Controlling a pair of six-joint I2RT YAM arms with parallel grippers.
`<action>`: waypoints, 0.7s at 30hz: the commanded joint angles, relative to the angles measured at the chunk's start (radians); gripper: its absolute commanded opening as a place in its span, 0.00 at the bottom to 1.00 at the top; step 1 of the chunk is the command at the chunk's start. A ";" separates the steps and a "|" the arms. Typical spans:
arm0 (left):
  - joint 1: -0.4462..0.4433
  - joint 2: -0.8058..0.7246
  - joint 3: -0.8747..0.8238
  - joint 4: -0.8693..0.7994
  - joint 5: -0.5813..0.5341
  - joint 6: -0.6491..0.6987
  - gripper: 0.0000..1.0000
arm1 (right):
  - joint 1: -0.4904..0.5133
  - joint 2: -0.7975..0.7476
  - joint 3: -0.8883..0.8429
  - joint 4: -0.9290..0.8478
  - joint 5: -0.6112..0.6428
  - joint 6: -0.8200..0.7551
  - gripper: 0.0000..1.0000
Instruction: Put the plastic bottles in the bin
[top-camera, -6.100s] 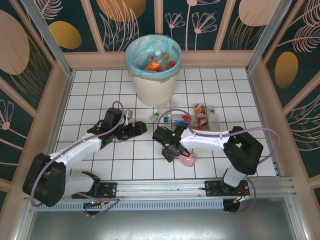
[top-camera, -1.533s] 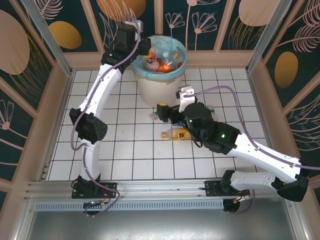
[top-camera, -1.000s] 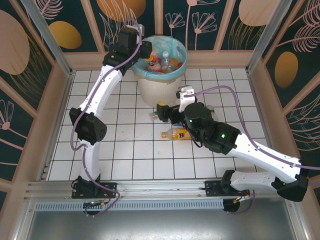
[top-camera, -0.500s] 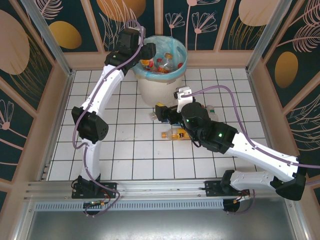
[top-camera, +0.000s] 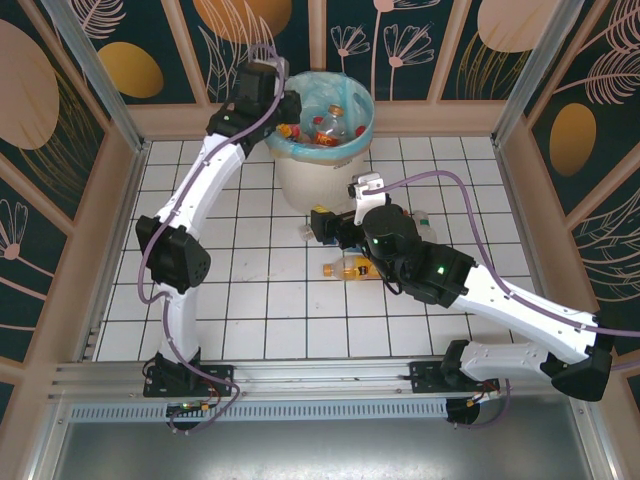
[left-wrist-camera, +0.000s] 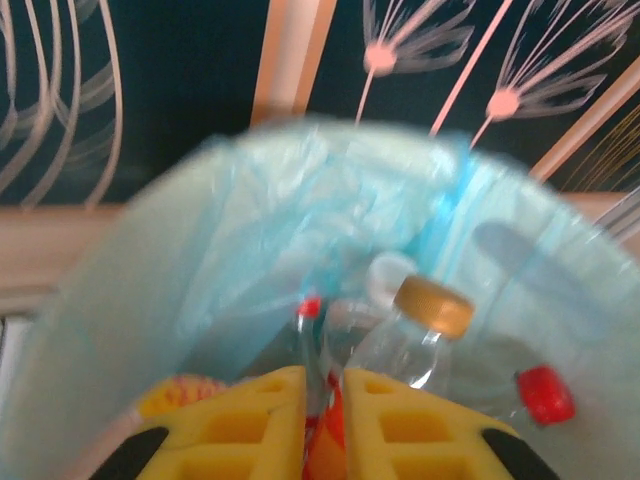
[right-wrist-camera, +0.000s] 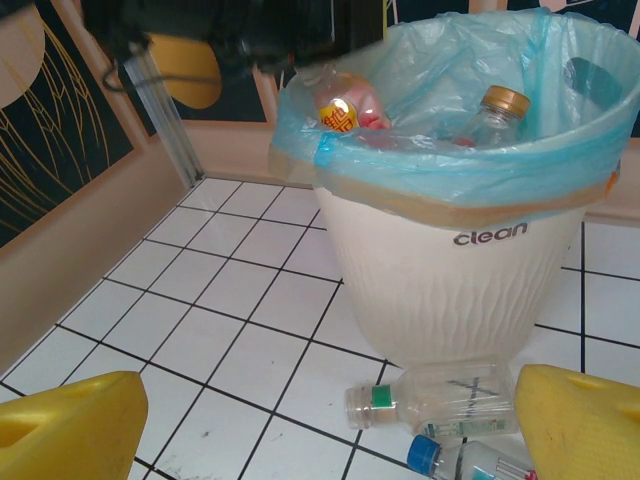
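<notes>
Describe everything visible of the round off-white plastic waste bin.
The round off-white plastic bin stands upright on the white tiled floor. Its wall is wavy-ribbed and printed "clean". A light blue translucent bag folds over its rim. Several plastic bottles lie inside; a clear bottle lies at its foot.

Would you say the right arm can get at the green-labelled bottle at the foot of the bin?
Probably yes: the right pincer stands open facing the green-labelled bottle, nothing lying between them, though the bin sits close behind.
</notes>
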 joint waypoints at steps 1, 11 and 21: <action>-0.004 -0.040 -0.124 0.056 0.040 -0.029 0.11 | -0.004 -0.028 -0.010 -0.007 0.004 0.032 0.95; -0.004 -0.003 0.014 0.023 0.104 -0.041 0.11 | -0.003 -0.021 0.005 -0.008 -0.014 0.042 0.95; -0.005 -0.096 0.269 0.040 0.086 -0.033 0.21 | -0.009 0.003 0.056 -0.053 0.004 0.040 0.94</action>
